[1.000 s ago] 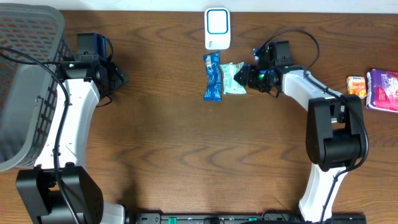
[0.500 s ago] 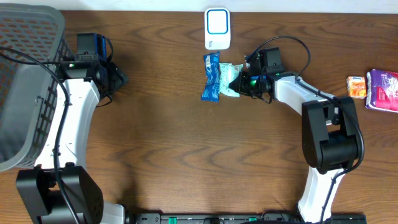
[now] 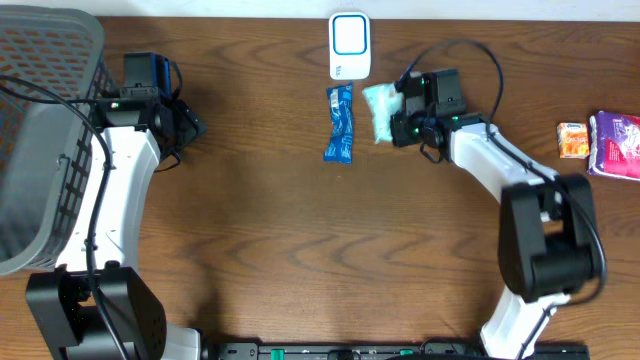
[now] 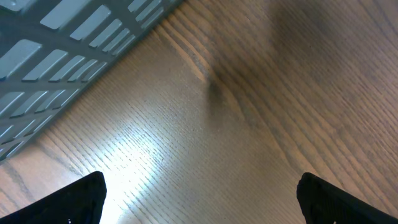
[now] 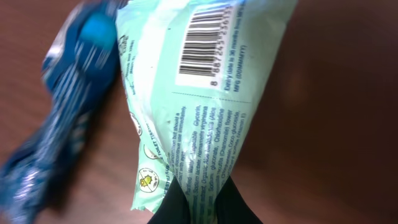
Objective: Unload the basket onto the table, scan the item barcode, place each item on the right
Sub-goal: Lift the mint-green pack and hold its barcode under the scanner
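Overhead: my right hand (image 3: 397, 118) pinches the mint packet (image 3: 380, 110) by one thin end, just at 5 o'clock of the scanner (image 3: 349, 45). Grip is shallow, so it may slip or twist the barcode (image 5: 208, 38) away. Left hand (image 3: 190, 127) gapes idle.

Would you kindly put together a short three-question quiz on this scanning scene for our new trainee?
1. True or false: the right gripper is shut on the mint green packet.
2. What lies just left of that packet? A) blue packet B) basket C) orange packet
3. What printed mark on the packet faces the right wrist camera?

Key: 1 true; 2 A; 3 the barcode.
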